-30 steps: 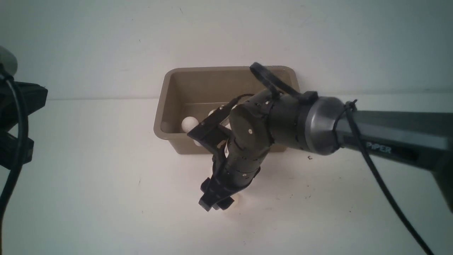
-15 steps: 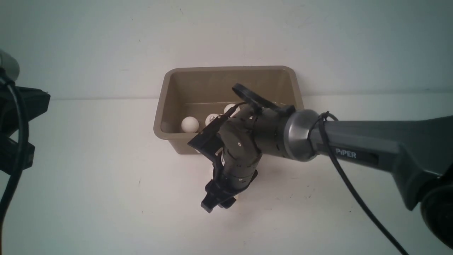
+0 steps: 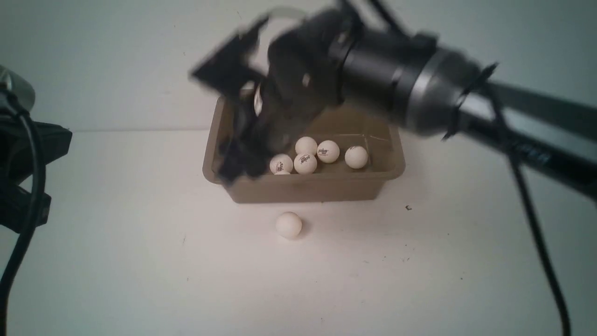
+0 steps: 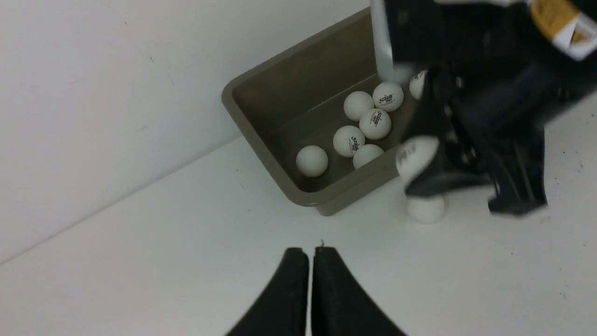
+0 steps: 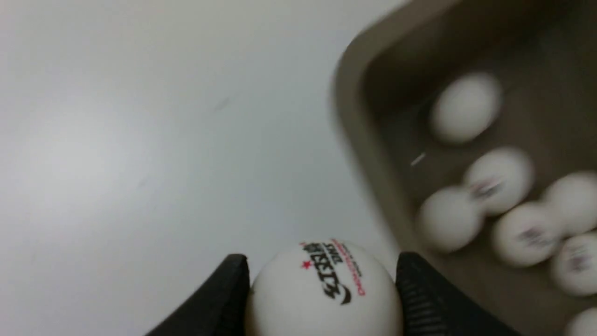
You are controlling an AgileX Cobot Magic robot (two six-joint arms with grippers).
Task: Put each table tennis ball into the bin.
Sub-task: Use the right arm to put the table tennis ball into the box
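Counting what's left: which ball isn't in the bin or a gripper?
The lone ball on the table, in front of the bin. The other balls lie inside it; the gripped ball is in the right gripper.

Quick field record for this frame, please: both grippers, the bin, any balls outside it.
right gripper: shut on a table tennis ball, raised near the bin's left end
left gripper: shut, empty, above the table
bin: upright, at least six balls inside
loose ball: one on the table in front of the bin, not touching it
task: unfinished
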